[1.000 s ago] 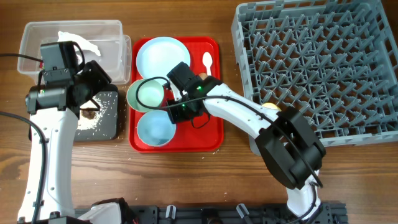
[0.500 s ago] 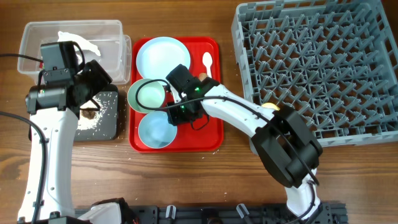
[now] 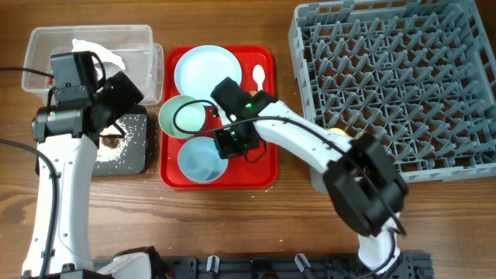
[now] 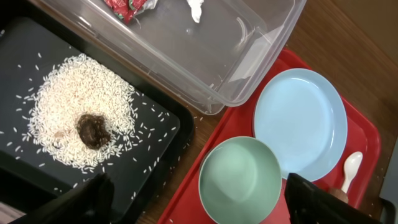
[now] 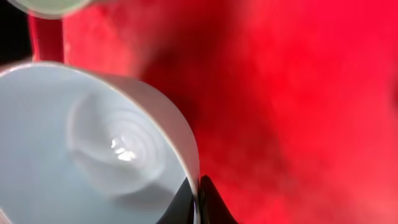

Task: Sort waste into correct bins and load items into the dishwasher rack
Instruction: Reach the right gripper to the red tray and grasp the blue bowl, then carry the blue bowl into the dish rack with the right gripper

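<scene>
Two bowls are sitting on the red tray in the overhead view. My right hand is clamping the right rim of the front bowl. The second bowl is lying just beside it, with the plate and spoon further back. The dishwasher rack is standing close beside the red tray on my right. My left hand is hovering over the black tray.

Left wrist: my left fingers are spreading wide, gripping nothing. Rice and a dark lump are lying in the black tray.

Right wrist: my fingers are pinching the bowl's thin rim. I'm judging a rim pinch risky, so I'm planning a firm squeeze and a straight lift clear of the second bowl. Then I'm carrying it slowly and tilting it between the rack pegs.
</scene>
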